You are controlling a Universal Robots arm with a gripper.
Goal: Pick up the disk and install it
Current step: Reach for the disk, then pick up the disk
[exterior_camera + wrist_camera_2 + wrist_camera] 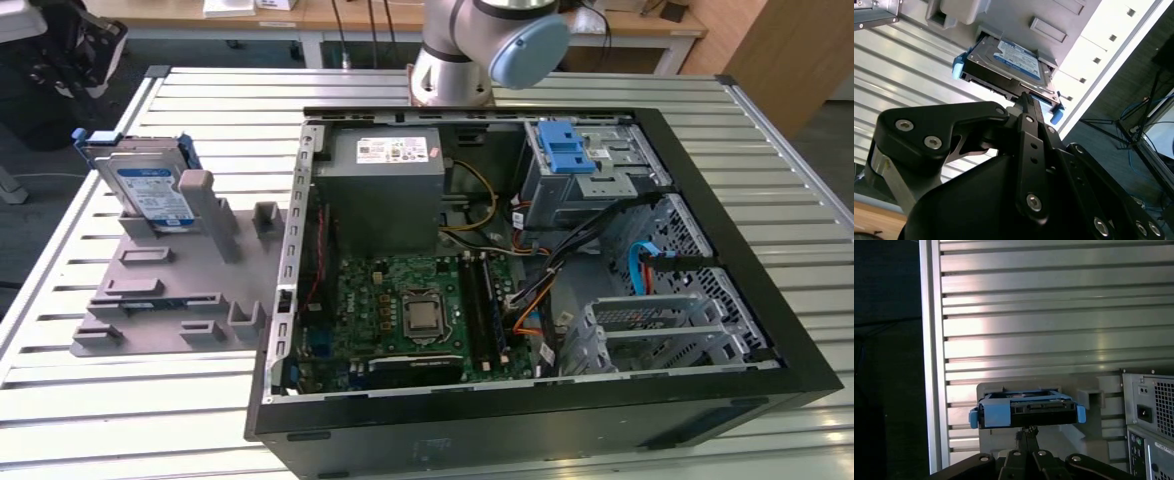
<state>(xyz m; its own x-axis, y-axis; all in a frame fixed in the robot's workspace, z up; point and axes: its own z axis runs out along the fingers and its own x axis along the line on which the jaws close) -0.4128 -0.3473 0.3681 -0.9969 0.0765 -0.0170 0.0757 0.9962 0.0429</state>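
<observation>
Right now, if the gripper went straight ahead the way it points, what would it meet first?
Most likely the disk, upright in the grey holder: in both wrist views the gripper points at its near edge. The gap between them is unclear.

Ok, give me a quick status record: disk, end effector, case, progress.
disk: stands on edge in the grey fixture, at the exterior view's left of the case
end effector: shut, holding nothing; the disk is ahead of it in both wrist views
computer case: side open, lying on the slatted table
drive cage: silver with a blue latch, inside the case
progress: disk not yet picked up
</observation>
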